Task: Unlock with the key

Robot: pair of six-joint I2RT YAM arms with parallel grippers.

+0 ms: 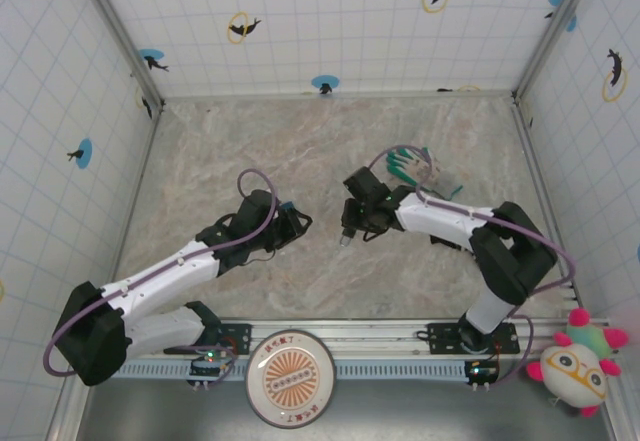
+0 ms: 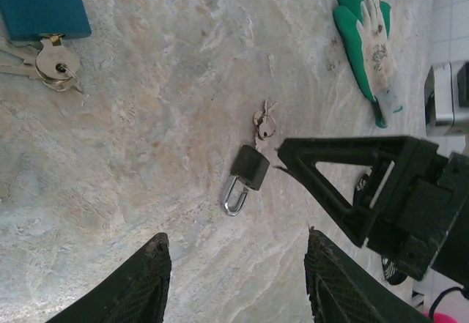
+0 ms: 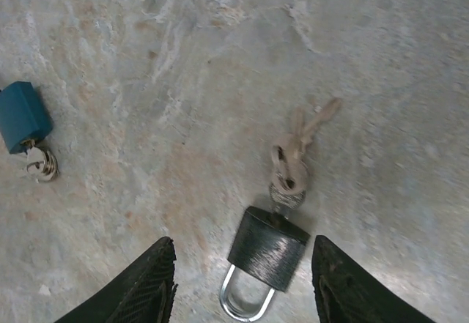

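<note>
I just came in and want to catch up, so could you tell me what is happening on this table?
Two robot arms are working at unlocking a small black padlock that lies on the marble table with a key in its keyhole. The right gripper hovers open close over it. The left gripper hangs open nearby, holding nothing. Whether the shackle is released cannot be told.

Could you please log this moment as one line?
left gripper: open | right gripper: open, at padlock | key: in padlock
</note>
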